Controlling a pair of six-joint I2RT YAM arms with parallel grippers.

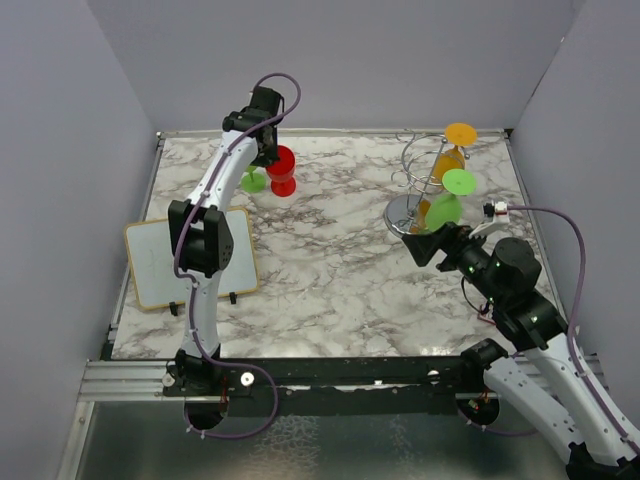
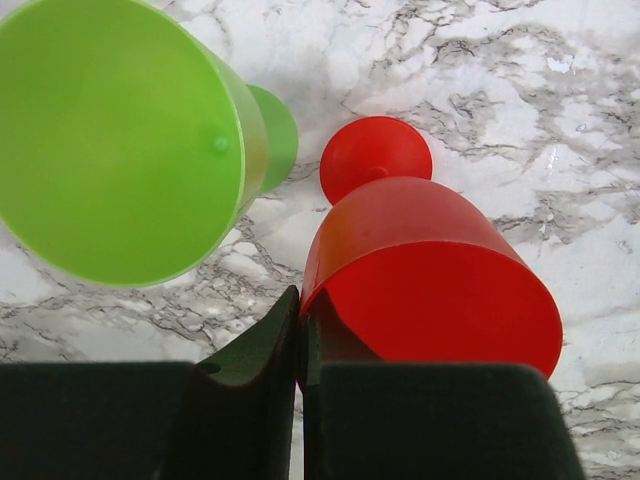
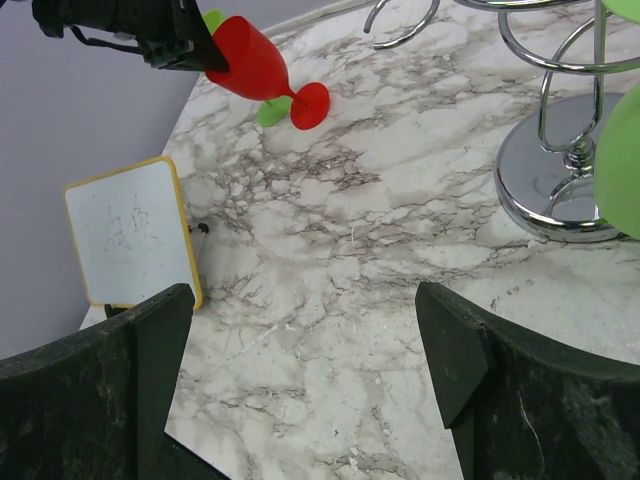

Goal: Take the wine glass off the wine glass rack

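Note:
The silver wire wine glass rack (image 1: 415, 190) stands at the back right, its round base also showing in the right wrist view (image 3: 560, 185). An orange glass (image 1: 455, 148) and a green glass (image 1: 447, 200) hang on it. My left gripper (image 1: 270, 148) is at the back left, shut on the rim of a red wine glass (image 1: 283, 172). The left wrist view shows the fingers (image 2: 300, 310) pinching that rim (image 2: 430, 290), with the glass tilted and its foot low over the marble. My right gripper (image 1: 428, 245) is open and empty, just in front of the rack (image 3: 300, 320).
A second green glass (image 2: 120, 140) stands next to the red one at the back left (image 1: 253, 181). A small yellow-framed whiteboard (image 1: 185, 258) stands at the left edge. Grey walls enclose the marble table (image 1: 330, 270) on three sides.

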